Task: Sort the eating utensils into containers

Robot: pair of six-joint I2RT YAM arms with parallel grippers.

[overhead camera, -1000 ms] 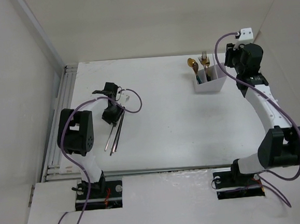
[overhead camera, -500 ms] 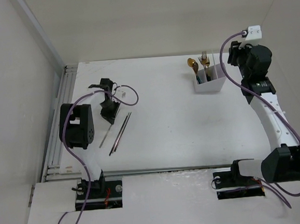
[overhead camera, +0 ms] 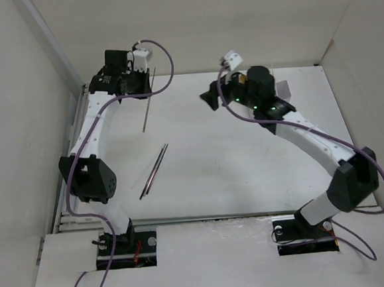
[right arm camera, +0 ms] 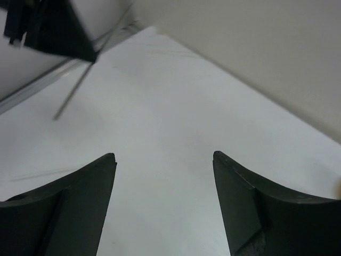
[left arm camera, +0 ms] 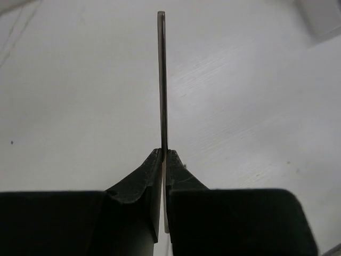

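My left gripper [overhead camera: 149, 87] is raised over the table's back left and shut on a thin silver-grey chopstick [overhead camera: 146, 114] that hangs slanting down from it. In the left wrist view the chopstick [left arm camera: 162, 80] sticks straight out from between the closed jaws of the left gripper [left arm camera: 163, 153]. More chopsticks [overhead camera: 154, 172] lie close together on the table near the middle left. My right gripper [overhead camera: 208, 99] hovers at the back centre, open and empty [right arm camera: 163, 154], facing the held chopstick [right arm camera: 88, 77]. The container [overhead camera: 282, 88] is mostly hidden behind the right arm.
A metal rail [overhead camera: 79, 149] runs along the table's left edge. White walls close in the left, back and right sides. Purple cables [overhead camera: 165, 59] loop off both wrists. The right arm's forearm [overhead camera: 311, 137] crosses the right half of the table.
The left gripper shut on one chopstick and lifted it off the table up to the back left. The right arm swung from beside the container to the back centre and opened wider.
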